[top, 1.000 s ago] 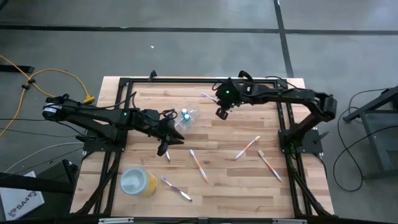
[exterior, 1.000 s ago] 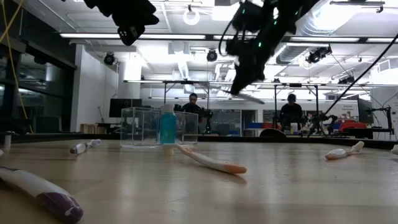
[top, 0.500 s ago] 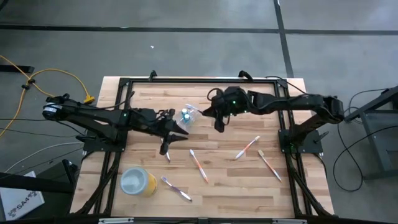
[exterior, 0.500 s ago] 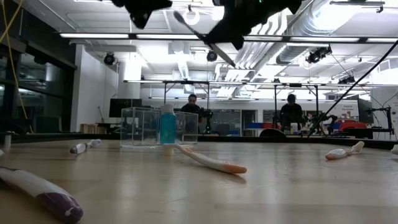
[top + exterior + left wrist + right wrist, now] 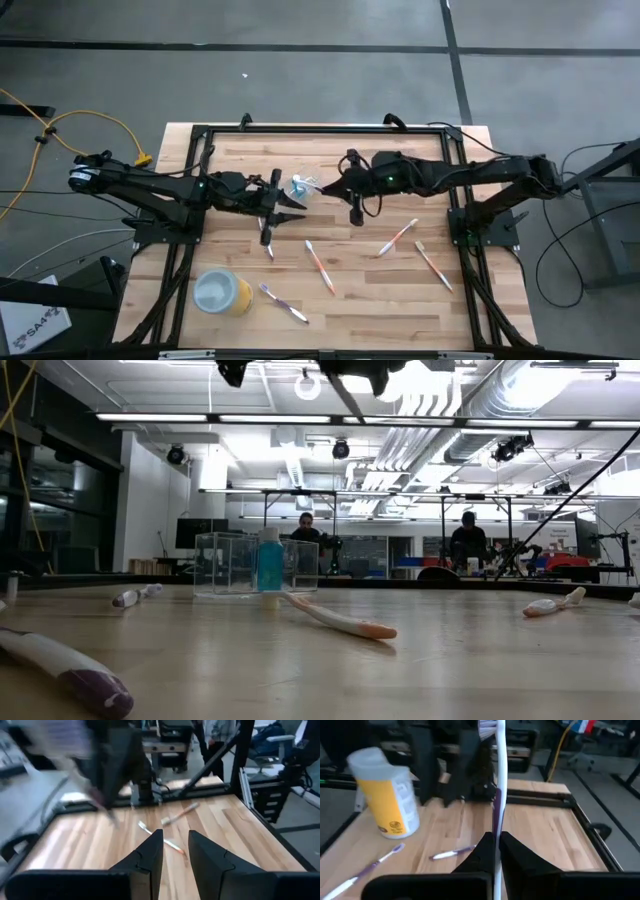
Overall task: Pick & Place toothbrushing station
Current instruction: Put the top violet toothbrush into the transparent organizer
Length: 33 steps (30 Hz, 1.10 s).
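A: What does the right end effector carry?

B: It is clenched on a toothbrush. In the right wrist view the white and purple handle stands up between the fingers, head outward. In the high view that end effector hangs above the worktop, with the clear cup just beside it, toward the left arm.

A: How will the toothbrush handle?

B: By judgement: light, stiff and smooth. The slim handle could pivot in the grip. The hold sits near the middle of the brush, with a free part on either side. A hold near the middle should steady it.

A: And the cup?

B: It appears thin-walled, light and easy to tip. A blue tube stands by it in the low view. The brush should enter from above, without pushing the rim.

A: The left end effector?

B: It hovers on the other side of the cup. Its fingers stand partly apart with nothing between them. Other toothbrushes lie flat on the worktop beyond both end effectors; each should be taken mid-handle.
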Tool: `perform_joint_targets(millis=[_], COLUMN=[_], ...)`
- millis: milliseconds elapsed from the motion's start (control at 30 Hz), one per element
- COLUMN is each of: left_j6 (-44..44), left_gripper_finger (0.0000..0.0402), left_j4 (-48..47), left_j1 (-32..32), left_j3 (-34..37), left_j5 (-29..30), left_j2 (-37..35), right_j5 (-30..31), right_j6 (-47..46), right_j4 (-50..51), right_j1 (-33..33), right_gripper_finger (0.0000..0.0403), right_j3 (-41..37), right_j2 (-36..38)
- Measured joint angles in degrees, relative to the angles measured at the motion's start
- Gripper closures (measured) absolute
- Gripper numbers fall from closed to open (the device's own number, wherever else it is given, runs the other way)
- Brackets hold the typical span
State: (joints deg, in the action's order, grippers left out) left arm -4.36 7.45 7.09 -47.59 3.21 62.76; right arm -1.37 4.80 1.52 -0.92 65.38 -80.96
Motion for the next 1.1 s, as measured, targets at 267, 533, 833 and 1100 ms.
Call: perform_joint_targets(millis=[267,533,833,1100], left_j6=[-5.33,-7.27,-8.48,-7.84], left_gripper_finger=[0.0314,0.0314,0.0314,0.0314], left_j4=[9.57,13.61,18.51,20.74], left_j1=[-0.03,-0.11,-0.11,-1.21], left_j3=[0.00,0.00,0.00,0.00], left_j5=[0.15,0.13,-1.84,-2.22], left_j2=[0.00,0.00,0.00,2.53], right_j5=[0.39,0.37,-0.57,-2.19], right_j6=[1.52,2.97,2.93,2.58], right_j4=[-1.79,-4.11,-6.32,-6.71], right_j1=[3.67,5.12,5.08,5.08], right_gripper_finger=[0.0399,0.0399,0.0399,0.0399], right_j3=[0.00,0.00,0.00,0.00], right_j2=[1.37,1.39,1.39,1.39])
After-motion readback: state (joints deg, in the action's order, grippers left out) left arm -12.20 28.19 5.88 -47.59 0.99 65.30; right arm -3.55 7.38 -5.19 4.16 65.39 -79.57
